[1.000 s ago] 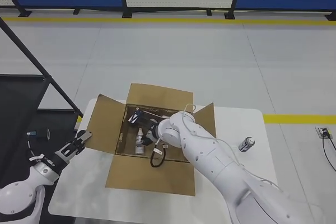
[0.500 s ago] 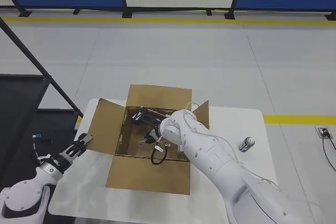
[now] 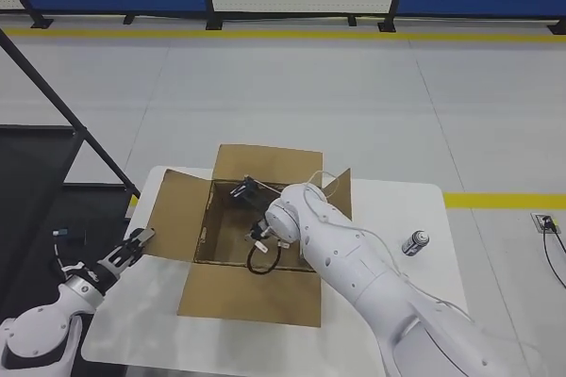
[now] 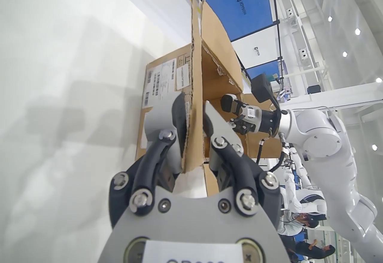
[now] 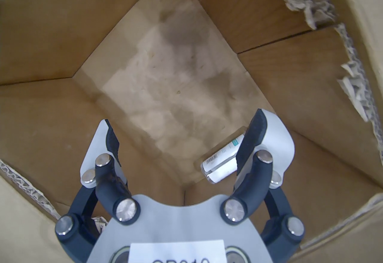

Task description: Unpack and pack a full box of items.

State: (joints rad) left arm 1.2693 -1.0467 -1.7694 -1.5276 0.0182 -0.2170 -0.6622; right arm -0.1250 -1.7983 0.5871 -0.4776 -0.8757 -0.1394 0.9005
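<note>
Moved toward the far wall over the last second, the right gripper (image 3: 243, 188) hangs inside the open brown cardboard box (image 3: 264, 160) in the middle of the white table (image 3: 396, 207). From above, the white arm covers much of the box's inside. The right wrist view looks down past the right gripper (image 5: 183, 119), its fingers spread wide and holding nothing, to the bare box floor. There a small white cylindrical bottle (image 5: 223, 161) lies on its side against a wall, in what may be a floor corner. At the near left, the left gripper (image 3: 143, 236) meets the box's left flap (image 3: 174, 212). The left wrist view shows the left gripper (image 4: 193, 101) opening around that flap's edge (image 4: 196, 51). A small silver metal can (image 3: 415, 242) stands on the table, well apart to the right.
</note>
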